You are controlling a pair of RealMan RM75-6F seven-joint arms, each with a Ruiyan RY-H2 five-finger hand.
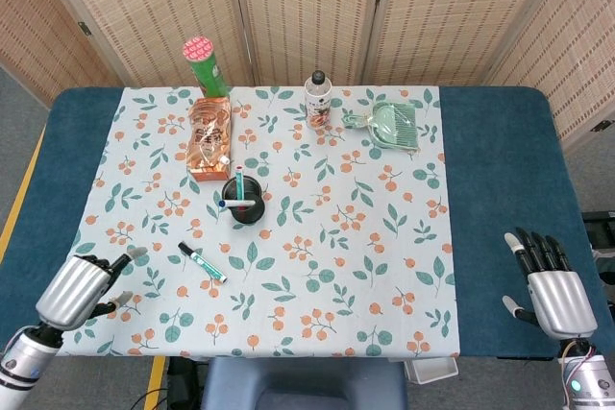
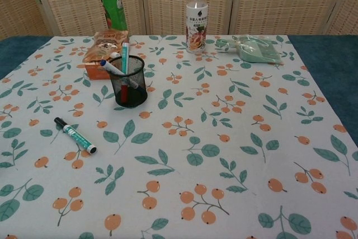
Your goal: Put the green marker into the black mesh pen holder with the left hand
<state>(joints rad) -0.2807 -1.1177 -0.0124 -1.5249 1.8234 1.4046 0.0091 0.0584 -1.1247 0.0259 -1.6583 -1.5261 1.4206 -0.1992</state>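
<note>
The green marker (image 1: 202, 262) with a black cap lies flat on the floral cloth, left of centre; the chest view has this green marker (image 2: 75, 135) at the left. Behind it stands the black mesh pen holder (image 1: 241, 201) with a few pens in it, and the same pen holder (image 2: 128, 81) is plain in the chest view. My left hand (image 1: 82, 288) hovers at the table's near left corner, fingers apart and empty, a short way left of the marker. My right hand (image 1: 550, 289) is open at the near right edge. Neither hand appears in the chest view.
At the back stand a green can (image 1: 207, 67), a snack packet (image 1: 209, 139), a bottle (image 1: 318, 99) and a pale green dustpan (image 1: 388, 124). The floral cloth (image 1: 317, 276) covers the blue table (image 1: 500, 180).
</note>
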